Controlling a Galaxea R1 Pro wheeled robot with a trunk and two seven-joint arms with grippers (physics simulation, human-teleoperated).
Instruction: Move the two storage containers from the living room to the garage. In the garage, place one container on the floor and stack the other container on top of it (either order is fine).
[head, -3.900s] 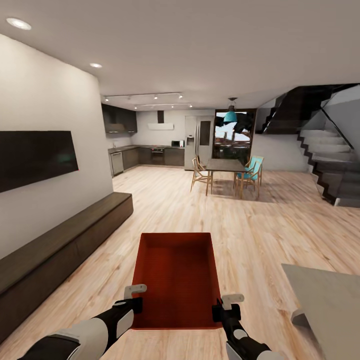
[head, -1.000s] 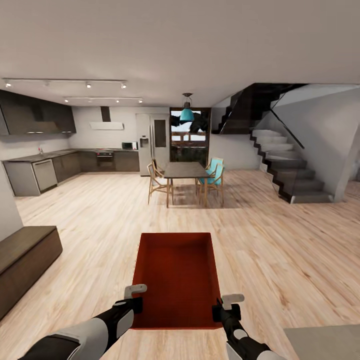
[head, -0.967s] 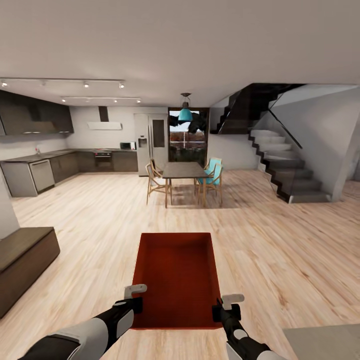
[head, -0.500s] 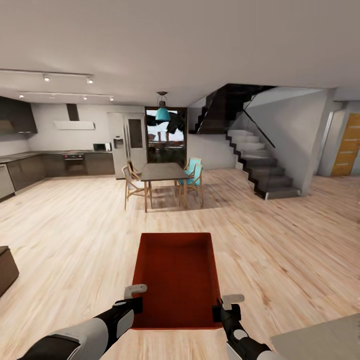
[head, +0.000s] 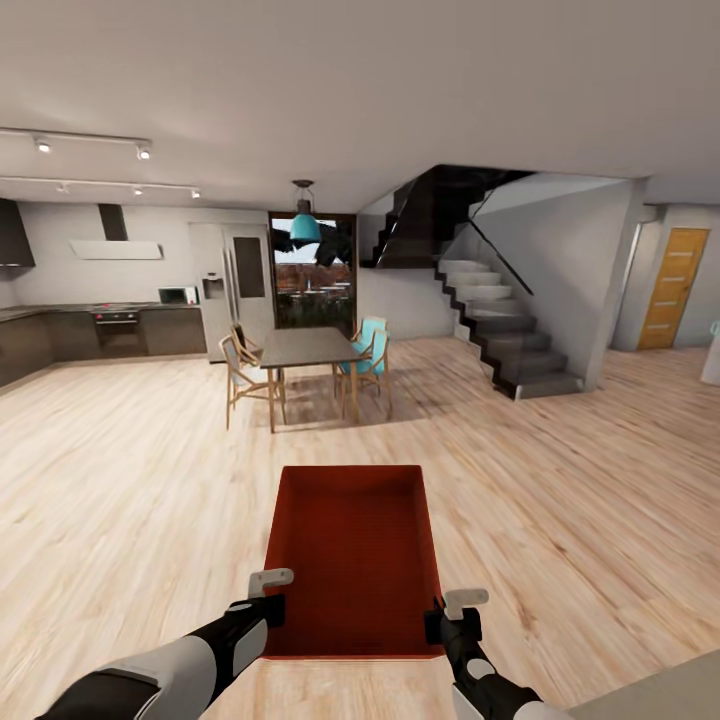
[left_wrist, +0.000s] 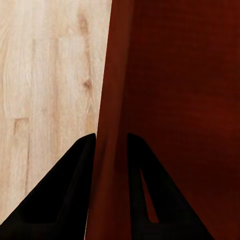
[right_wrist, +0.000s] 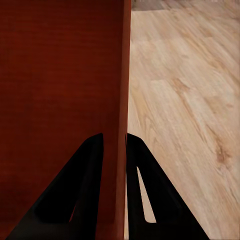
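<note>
One orange-red storage container (head: 352, 560) hangs in front of me over the light wood-plank floor, held level between both arms. My left gripper (head: 268, 600) is shut on its left wall near the front corner. In the left wrist view the two black fingers (left_wrist: 75, 190) pinch that wall (left_wrist: 112, 125). On the opposite side my right gripper (head: 448, 618) is shut on the right wall, and the right wrist view has its dark fingers (right_wrist: 85, 185) clamped on the wall (right_wrist: 121, 100). The bin is empty.
A dining table (head: 305, 348) with wooden and teal chairs stands ahead. Dark kitchen counters (head: 60, 335) line the far left. A dark staircase (head: 500, 320) rises at right, with an orange-wood door (head: 675, 287) beyond it. A pale grey surface corner (head: 660, 695) shows at lower right.
The whole view has swung to the right: the kitchen and dining table slid left, the dark bench left the picture, and the orange door came into view. The container and both grips stay unchanged.
</note>
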